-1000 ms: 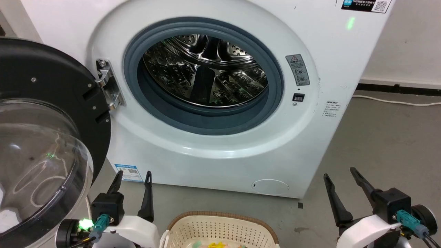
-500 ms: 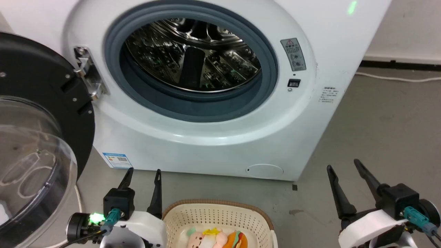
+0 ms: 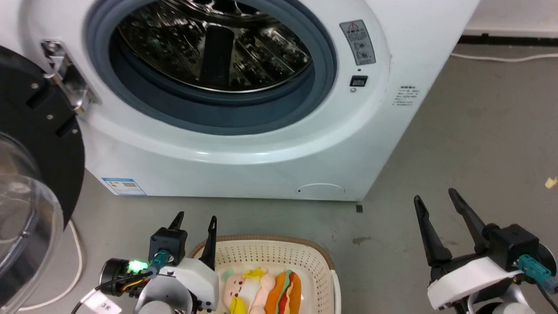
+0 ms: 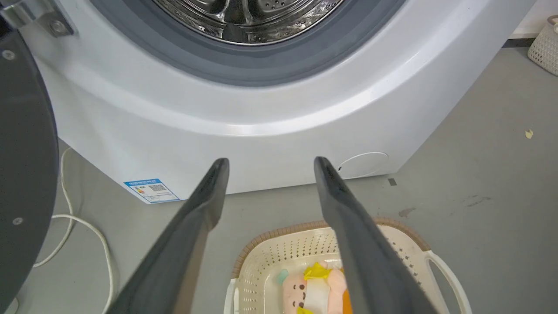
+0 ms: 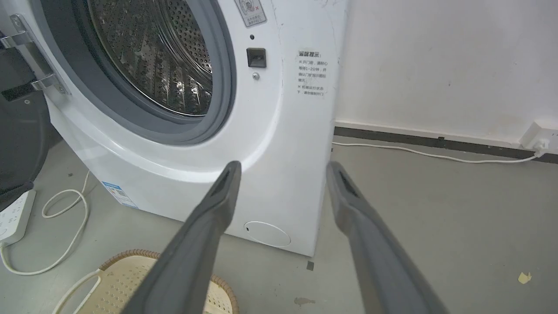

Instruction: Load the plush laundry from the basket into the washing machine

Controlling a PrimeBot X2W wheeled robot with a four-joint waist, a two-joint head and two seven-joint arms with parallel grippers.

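Note:
The white washing machine (image 3: 244,144) stands ahead, its steel drum (image 3: 209,43) bare behind the grey door ring. Its black-rimmed dome door (image 3: 26,192) hangs open at the left. On the floor in front sits the cream basket (image 3: 279,250) with a brown rim. Inside lie the pale pink figure in yellow (image 3: 237,288) and the orange-brown hot-dog toy (image 3: 283,292), side by side. My left gripper (image 3: 196,220) is open just above the basket's left rim (image 4: 261,253). My right gripper (image 3: 436,196) is open over bare floor, well right of the basket (image 5: 130,279).
A white cable (image 3: 74,261) loops on the floor under the open door. A power strip (image 5: 15,213) lies left of the machine. Another cable (image 5: 427,155) runs along the back wall. A second cream basket (image 4: 545,43) stands at the far right. Grey floor (image 3: 479,131) spreads right of the machine.
The head camera has tilted down, so the machine slid up the picture and the basket with both toys came into view. Both grippers stay open.

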